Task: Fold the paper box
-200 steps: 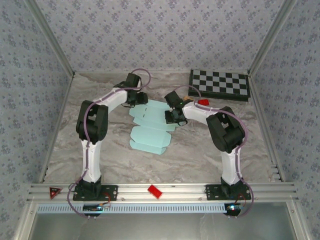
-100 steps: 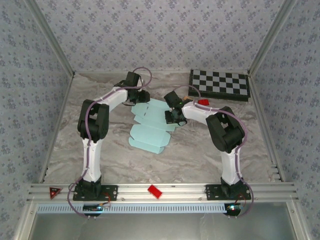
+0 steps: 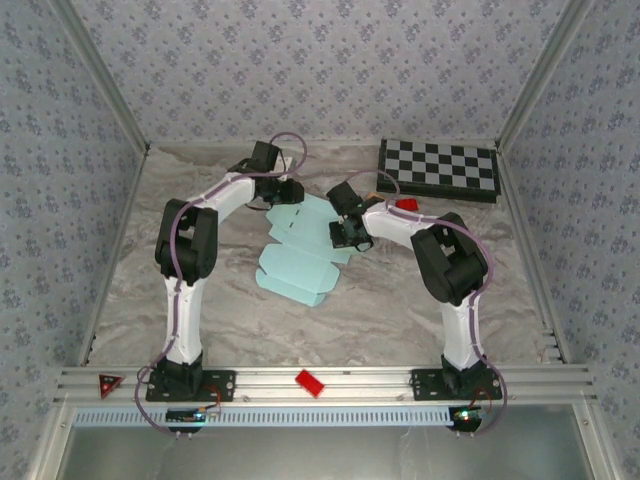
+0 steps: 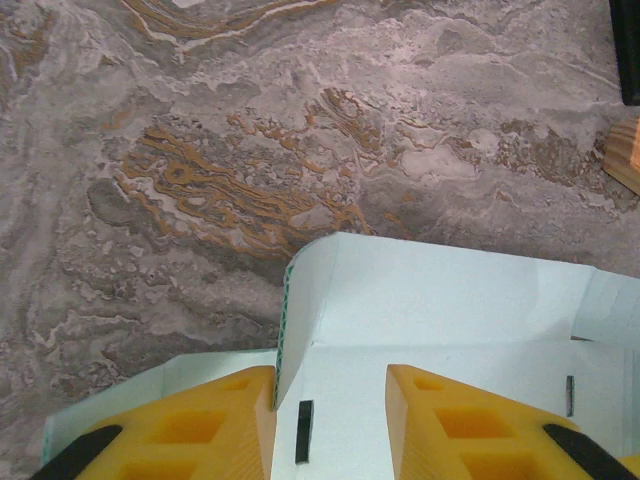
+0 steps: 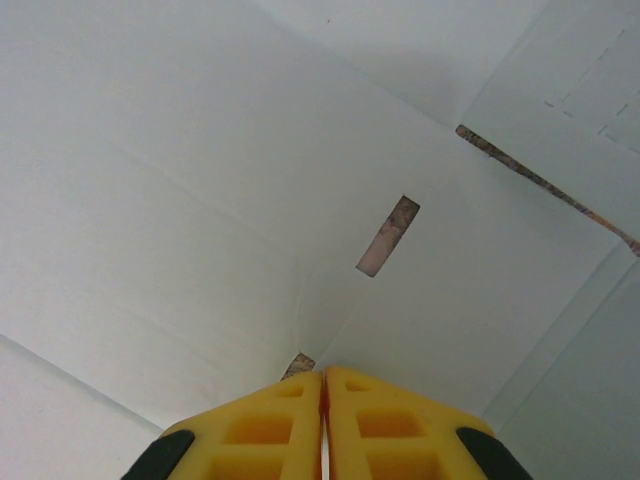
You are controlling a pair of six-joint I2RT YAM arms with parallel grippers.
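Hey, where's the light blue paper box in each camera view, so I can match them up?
Top external: the paper box lies in the middle of the marbled table.
Left wrist: lower half, pale card under and beyond the yellow fingers.
Right wrist: pale card above the shut claw, a slot near the middle.
Shared landmark: the marbled table, seen in the right wrist view through that slot.

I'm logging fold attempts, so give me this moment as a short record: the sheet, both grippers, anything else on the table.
sheet: pale blue die-cut card sheet, mostly flat on the marble table, not yet a box
left gripper: open, a raised flap at the sheet's far-left edge between its fingers
right gripper: shut, tips on the sheet's right part
other: black-and-white checkered board in the far right corner, apart from the sheet
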